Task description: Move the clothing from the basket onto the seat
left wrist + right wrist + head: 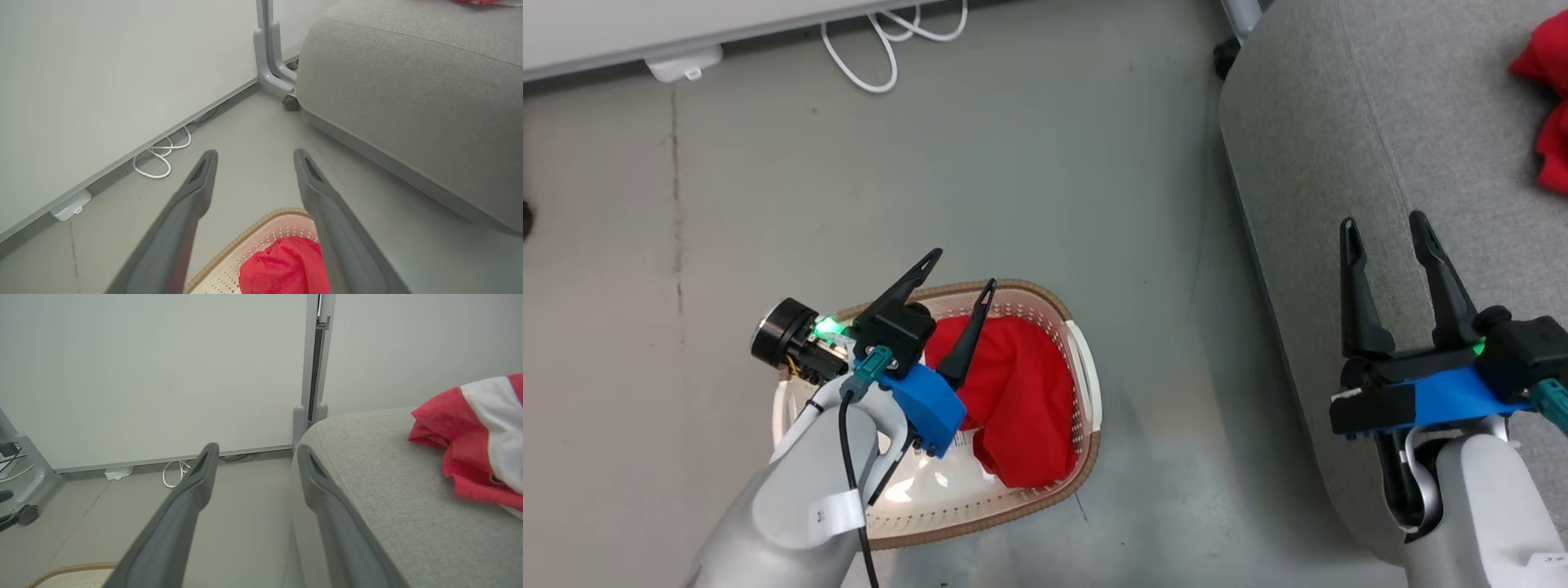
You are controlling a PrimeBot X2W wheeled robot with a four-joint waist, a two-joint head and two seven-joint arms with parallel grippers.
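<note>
A red garment lies crumpled in the cream basket with the brown rim on the floor; in the left wrist view the red garment shows below the fingers, inside the basket. My left gripper hovers above the basket's far left part, open and empty. A second red garment with a white stripe rests on the grey seat, at the right edge of the head view as red fabric. My right gripper stands open and empty over the seat's near edge.
White cable loops and a white power block lie along the wall's base. A grey stand leg with a black caster sits by the seat's corner. Another caster stands at the left in the right wrist view.
</note>
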